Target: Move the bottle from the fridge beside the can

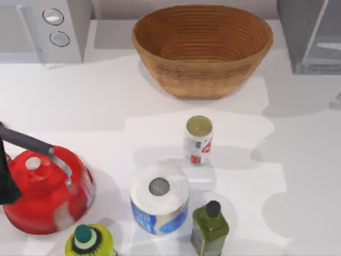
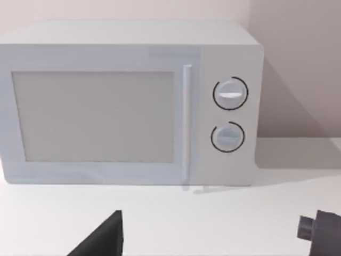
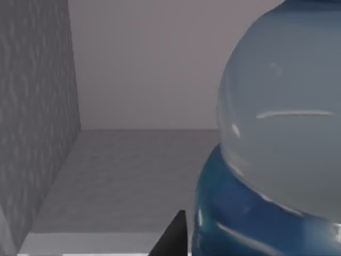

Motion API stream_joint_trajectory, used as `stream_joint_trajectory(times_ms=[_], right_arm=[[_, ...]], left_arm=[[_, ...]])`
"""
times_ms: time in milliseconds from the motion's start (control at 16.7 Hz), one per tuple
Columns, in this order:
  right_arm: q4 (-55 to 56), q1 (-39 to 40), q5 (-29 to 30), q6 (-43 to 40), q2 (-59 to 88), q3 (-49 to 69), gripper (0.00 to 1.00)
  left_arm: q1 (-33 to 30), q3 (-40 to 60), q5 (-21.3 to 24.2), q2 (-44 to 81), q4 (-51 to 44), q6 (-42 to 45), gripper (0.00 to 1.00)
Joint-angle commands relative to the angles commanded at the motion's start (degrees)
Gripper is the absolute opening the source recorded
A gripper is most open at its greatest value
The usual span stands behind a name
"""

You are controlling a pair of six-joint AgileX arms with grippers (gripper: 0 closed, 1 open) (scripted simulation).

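The bottle (image 3: pixel 277 160), clear bluish with a blue-green label, looms very close in the right wrist view, held up in front of the grey floor of the fridge (image 3: pixel 32 133). My right gripper (image 3: pixel 234 246) is shut on the bottle, one dark fingertip (image 3: pixel 175 241) pressed against its label. The fridge (image 1: pixel 311 34) is partly in the top view at the back right, its pale door panel swung out. The white and red can (image 1: pixel 199 140) stands upright mid-table. My left gripper (image 2: pixel 213 240) hangs open and idle facing the microwave, its arm (image 1: pixel 5 178) at the far left edge.
A woven basket (image 1: pixel 202 50) sits behind the can and a white microwave (image 1: pixel 45 29) at the back left. A paper roll (image 1: pixel 159 198), dark green bottle (image 1: pixel 210 226), yellow-green bottle (image 1: pixel 89 241) and red kettle (image 1: pixel 45 192) crowd the front.
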Motion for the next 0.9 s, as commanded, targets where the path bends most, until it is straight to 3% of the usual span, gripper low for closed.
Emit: stream_joint_trajectory(times_ms=[240,660,900], right_arm=[[7.31,10.89,10.67,-0.18,4.56,-3.16,0.0],[23.16,40.39,39.62,-0.69,11.6,-11.52,0.0],[28.03,48.93,48.18,-0.89,12.72,-14.76,0.0]], left_arm=[[0.0,0.0,0.0,0.0,0.0,0.0,1.0],[0.0,0.0,0.0,0.0,0.0,0.0,1.0],[0.0,0.0,0.0,0.0,0.0,0.0,1.0]])
